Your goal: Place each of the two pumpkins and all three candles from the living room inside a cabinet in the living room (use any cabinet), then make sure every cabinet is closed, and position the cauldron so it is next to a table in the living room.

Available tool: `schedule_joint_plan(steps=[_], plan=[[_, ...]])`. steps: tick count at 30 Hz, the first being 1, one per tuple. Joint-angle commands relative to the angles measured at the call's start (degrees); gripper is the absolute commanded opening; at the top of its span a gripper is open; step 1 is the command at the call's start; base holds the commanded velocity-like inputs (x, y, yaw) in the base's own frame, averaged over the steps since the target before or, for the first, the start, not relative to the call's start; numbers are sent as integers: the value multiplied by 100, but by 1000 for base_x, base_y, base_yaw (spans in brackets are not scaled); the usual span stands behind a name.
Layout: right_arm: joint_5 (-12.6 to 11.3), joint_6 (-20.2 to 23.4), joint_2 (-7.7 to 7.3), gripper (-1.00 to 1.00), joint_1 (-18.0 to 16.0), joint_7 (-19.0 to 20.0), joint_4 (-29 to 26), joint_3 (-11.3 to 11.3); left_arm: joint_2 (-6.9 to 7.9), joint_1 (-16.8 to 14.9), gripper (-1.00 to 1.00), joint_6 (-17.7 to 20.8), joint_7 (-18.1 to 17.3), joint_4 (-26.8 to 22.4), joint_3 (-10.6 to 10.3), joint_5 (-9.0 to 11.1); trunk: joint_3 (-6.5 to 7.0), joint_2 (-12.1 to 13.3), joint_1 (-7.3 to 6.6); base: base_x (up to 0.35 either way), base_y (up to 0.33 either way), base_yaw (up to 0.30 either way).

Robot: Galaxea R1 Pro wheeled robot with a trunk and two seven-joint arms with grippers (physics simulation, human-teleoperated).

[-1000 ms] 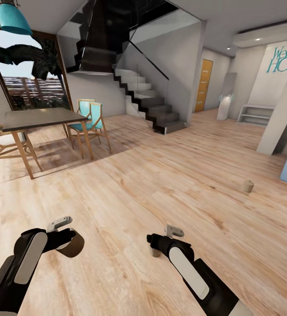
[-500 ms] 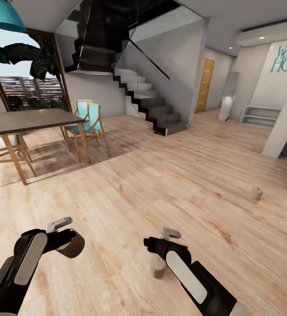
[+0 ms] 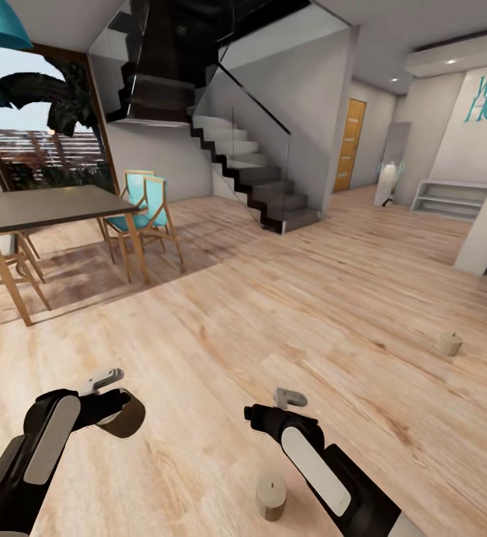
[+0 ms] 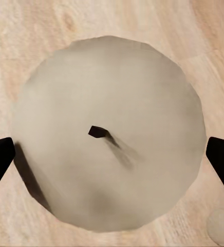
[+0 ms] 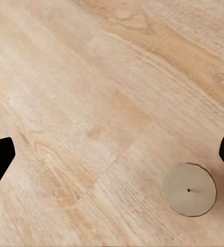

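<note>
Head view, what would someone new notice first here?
Probably the left gripper, shut on a beige candle whose wick faces its wrist camera. Next, two more candles standing on the wood floor: one just below the empty, open right gripper, another far off to the right. Behind, a dark staircase and a dining table at left.

The floor is light wood. Dark stairs go up by grey walls. A big window sits behind a dining table and blue chairs.
</note>
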Motion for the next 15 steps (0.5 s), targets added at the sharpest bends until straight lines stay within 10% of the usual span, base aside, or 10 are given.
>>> schedule_joint_plan(steps=[1, 5, 6, 11, 15], plan=[[-34, 13, -3, 100, -6, -44, -6, 9, 1, -4, -100, 14, 47, -5, 1, 57, -6, -2, 2, 336, 0, 0], [-41, 14, -3, 100, -6, -44, 8, 9, 9, -4, -100, 17, 15, -5, 32, 329, -6, -2, 2, 330, 0, 0], [-43, 14, -3, 100, -6, -44, 11, 9, 60, 0, -100, 20, -28, -9, 55, 712, -6, -2, 2, 286, 0, 0], [-47, 30, -3, 100, -9, -51, 44, 9, 1264, 292, -100, 18, -1154, 26, 51, 3494, -6, -2, 2, 225, 0, 0], [-45, 202, -3, 100, -20, -51, 362, 9, 1906, 604, -100, 15, -2068, 51, 55, 4622, -6, -2, 2, 194, 0, 0]])
